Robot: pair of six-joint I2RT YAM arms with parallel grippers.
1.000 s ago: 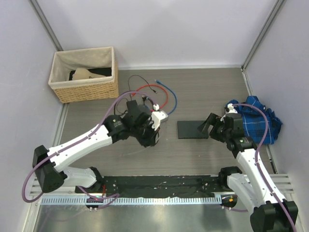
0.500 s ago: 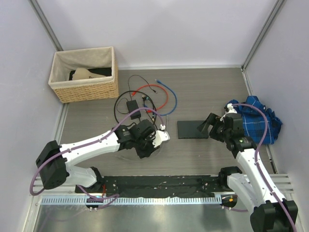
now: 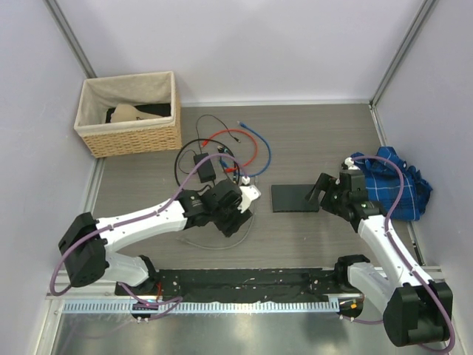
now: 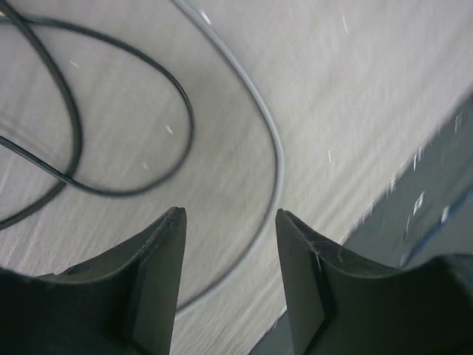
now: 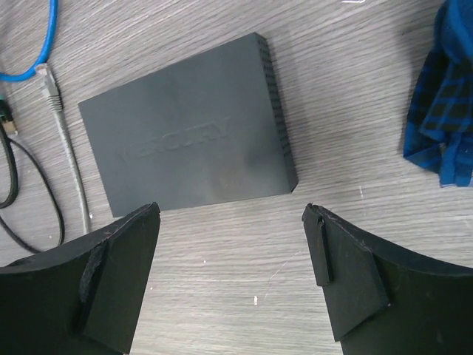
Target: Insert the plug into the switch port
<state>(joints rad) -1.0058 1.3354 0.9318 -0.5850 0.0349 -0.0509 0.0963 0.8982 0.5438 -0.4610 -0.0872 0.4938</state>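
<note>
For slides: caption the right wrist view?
Open right gripper framing the switch, grey cable and blue cloth either side.

The 2 arms reach forward; left claw (image 4: 229,214) half apart, right claw (image 5: 230,211) spread wide, both angled down.

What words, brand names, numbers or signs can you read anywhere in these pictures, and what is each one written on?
"MERCURY": faint raised lettering on the top of the switch, seen in the right wrist view; the first letter is uncertain.
Too small to read: that same lettering in the top view.
No text shows on the basket or the blue cloth.
</note>
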